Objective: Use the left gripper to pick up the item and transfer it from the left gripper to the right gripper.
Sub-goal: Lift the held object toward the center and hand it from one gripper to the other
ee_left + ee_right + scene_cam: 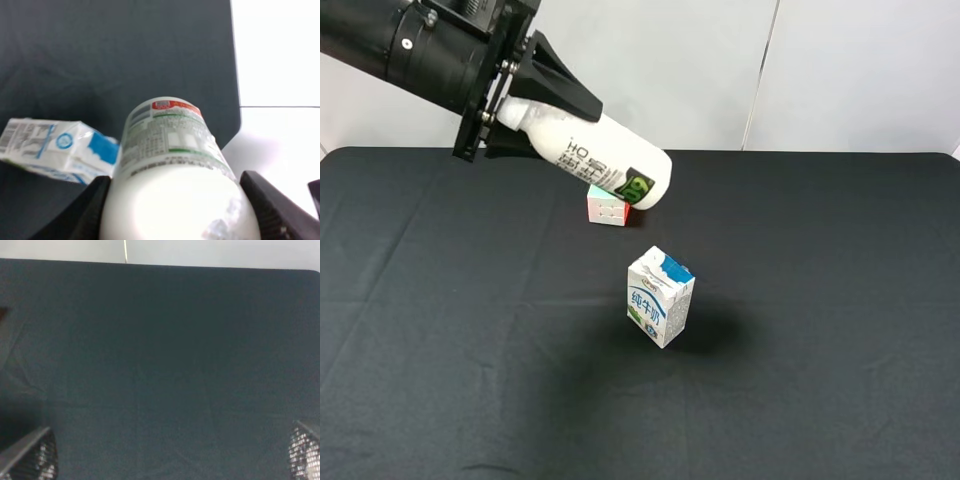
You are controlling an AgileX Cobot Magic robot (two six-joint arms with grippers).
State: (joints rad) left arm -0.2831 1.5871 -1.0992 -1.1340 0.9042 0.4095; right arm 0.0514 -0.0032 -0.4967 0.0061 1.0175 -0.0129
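Pickup done — your left gripper (550, 125) clamps the bottle (610, 160) near its cap, tilted in the air by the table's (820, 300) far edge | right gripper (167, 455) gapes wide, holding nothing | left for you — the handover.

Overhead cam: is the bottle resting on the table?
No: the left gripper holds the bottle by its cap end, tilted in the air clear of the black table.
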